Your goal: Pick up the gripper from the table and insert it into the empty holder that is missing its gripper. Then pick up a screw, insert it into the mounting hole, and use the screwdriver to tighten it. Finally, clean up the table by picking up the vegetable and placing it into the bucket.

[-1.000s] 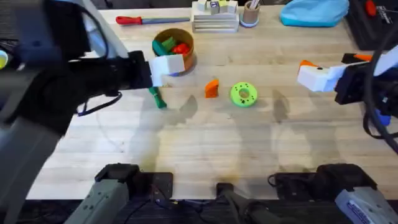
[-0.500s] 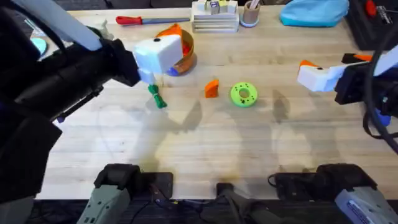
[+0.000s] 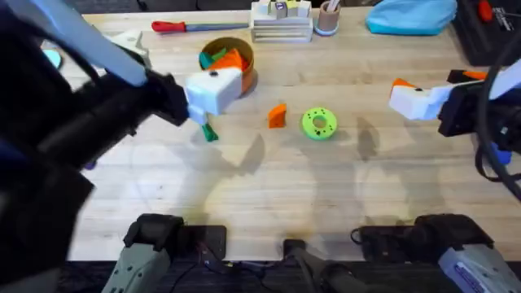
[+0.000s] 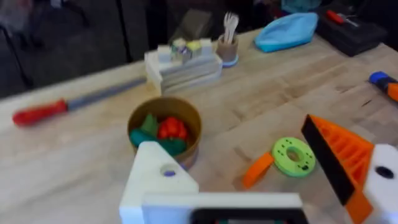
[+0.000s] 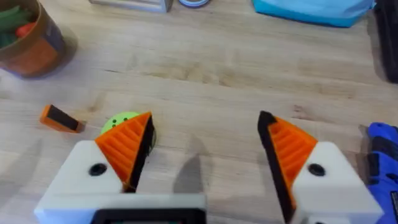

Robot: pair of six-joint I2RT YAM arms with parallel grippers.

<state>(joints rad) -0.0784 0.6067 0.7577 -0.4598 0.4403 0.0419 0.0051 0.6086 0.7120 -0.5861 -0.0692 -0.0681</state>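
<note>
Orange, the gripper (image 3: 278, 115) lies mid-frame overhead, beside the green disc (image 3: 319, 124); we see the vegetable (image 3: 208, 132) under the left gripper (image 3: 213, 91). In the left wrist view its bare holder (image 4: 155, 180) and padded finger stand wide. In the right wrist view the right gripper (image 5: 202, 144) gapes wide.

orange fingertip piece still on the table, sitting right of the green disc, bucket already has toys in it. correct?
Not quite. The overhead view shows the orange fingertip piece lying left of the green disc, not right of it, between the disc and the dark-green vegetable. The rest stands: it lies on the table, and the bucket holds toys.
</note>
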